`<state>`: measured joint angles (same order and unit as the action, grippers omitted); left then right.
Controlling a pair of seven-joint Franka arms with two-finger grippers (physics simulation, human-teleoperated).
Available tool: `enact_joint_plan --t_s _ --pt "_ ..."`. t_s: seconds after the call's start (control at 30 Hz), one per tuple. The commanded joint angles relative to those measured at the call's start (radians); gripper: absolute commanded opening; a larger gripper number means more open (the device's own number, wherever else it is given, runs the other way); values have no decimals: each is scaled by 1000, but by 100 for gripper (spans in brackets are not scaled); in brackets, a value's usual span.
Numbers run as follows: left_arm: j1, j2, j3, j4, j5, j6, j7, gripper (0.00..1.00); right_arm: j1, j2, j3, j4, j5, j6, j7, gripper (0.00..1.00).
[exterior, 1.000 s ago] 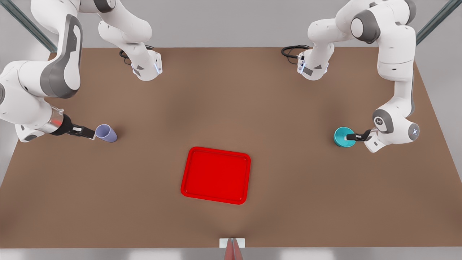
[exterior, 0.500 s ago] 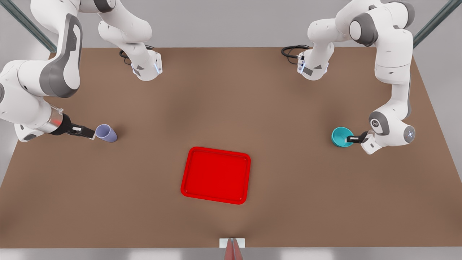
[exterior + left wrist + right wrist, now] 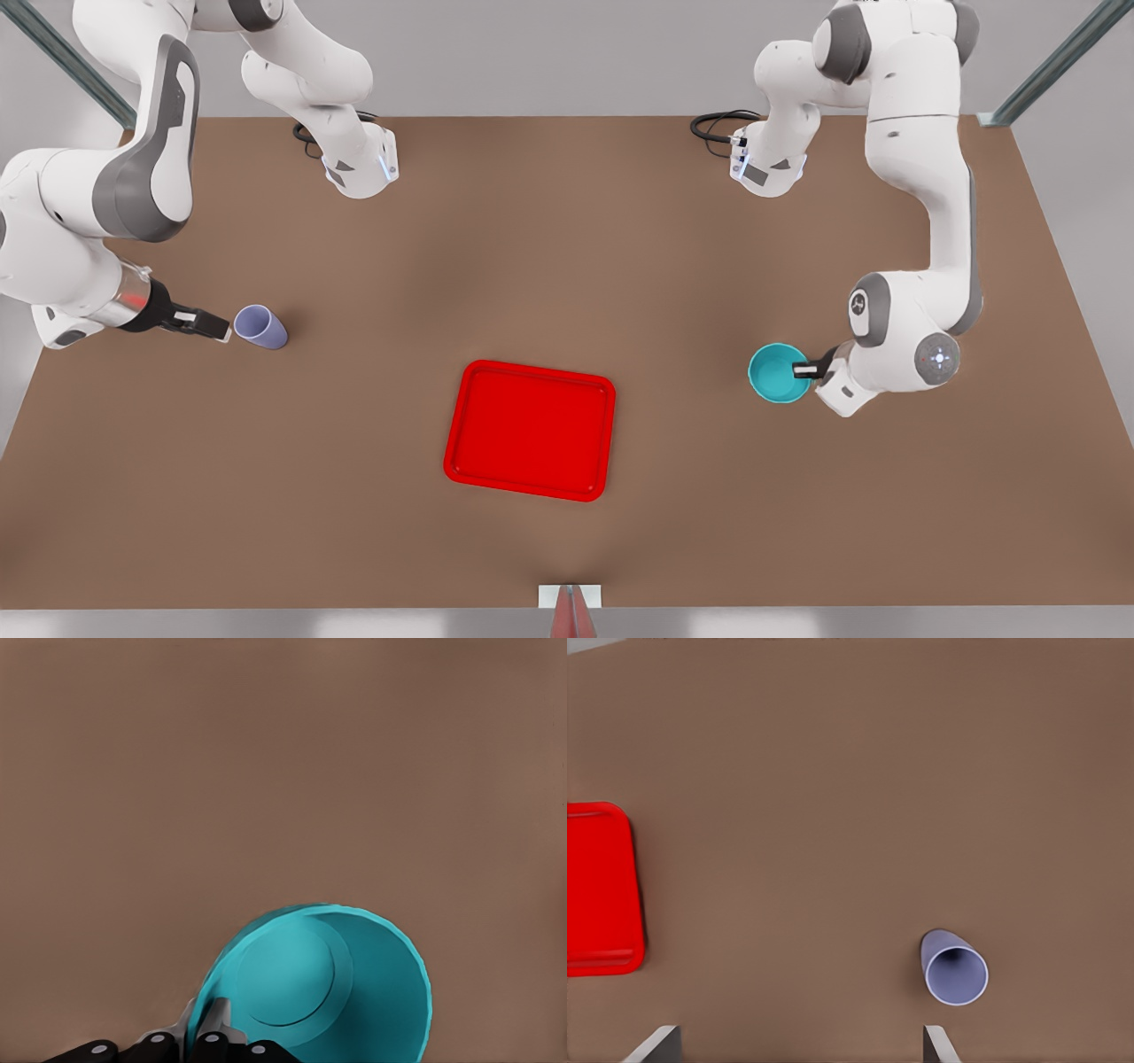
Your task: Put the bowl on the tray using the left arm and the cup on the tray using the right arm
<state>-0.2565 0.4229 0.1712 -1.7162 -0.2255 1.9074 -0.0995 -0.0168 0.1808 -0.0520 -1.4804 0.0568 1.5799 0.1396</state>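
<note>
Left gripper sits at 3 o'clock of the tray in the front view, clamped on the rim of the bowl; in the left wrist view the fingers pinch the bowl wall, one inside and one outside the rim. Bowl is upright, opening facing up, well apart from the tray and between it and the left arm (whether it rests on the table or is lifted just clear of it cannot be told). Right gripper is at roughly 10 o'clock of the tray, near the table edge on the front view's left, pointing toward the cup, fingertips just beside it; contact cannot be told from that view. The right wrist view shows two light finger pads spread wide, nothing between them, so the jaws stand apart and unloaded; the cup lies ahead of them with its open mouth toward the camera. Cup stands on the table, well apart from the tray. Tray lies flat at table centre, nearer the front edge, nothing on its red surface. Right arm folds in from the front view's upper left corner
</note>
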Motion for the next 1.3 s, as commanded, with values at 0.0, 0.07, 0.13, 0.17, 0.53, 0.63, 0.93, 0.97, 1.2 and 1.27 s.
enact_joint_plan --t_s 0.0,0.07,0.13,0.17,0.53,0.63,0.93,0.97,1.2,1.27 --pt "-18 16 -21 30 -77 -1 -74 21 0 3 1 2 1 3 0 100" --pt "-133 119 -26 196 -75 -1 -341 21 0 14 1 3 1 9 -2 100" --pt "-181 204 -88 323 -86 7 -571 21 -5 25 1 6 1 11 -23 100" --pt "-191 238 -96 374 -86 19 -667 21 -5 25 1 6 1 11 -23 100" --pt "-248 419 -217 445 -232 309 -737 21 -6 26 1 3 1 9 -23 100" --pt "-248 427 -245 446 -236 312 -741 21 -6 28 1 2 0 17 -23 100" --pt "-253 467 -253 446 -222 343 -718 100 3 59 6 0 3 58 -21 100" --pt "-241 456 -245 448 -134 328 -701 100 5 57 6 0 3 57 -21 100" --pt "-144 8 -18 431 146 -468 -189 100 -2 85 6 9 6 60 -25 100" --pt "-142 -125 10 359 149 -527 -157 100 6 132 7 52 6 60 -20 100"
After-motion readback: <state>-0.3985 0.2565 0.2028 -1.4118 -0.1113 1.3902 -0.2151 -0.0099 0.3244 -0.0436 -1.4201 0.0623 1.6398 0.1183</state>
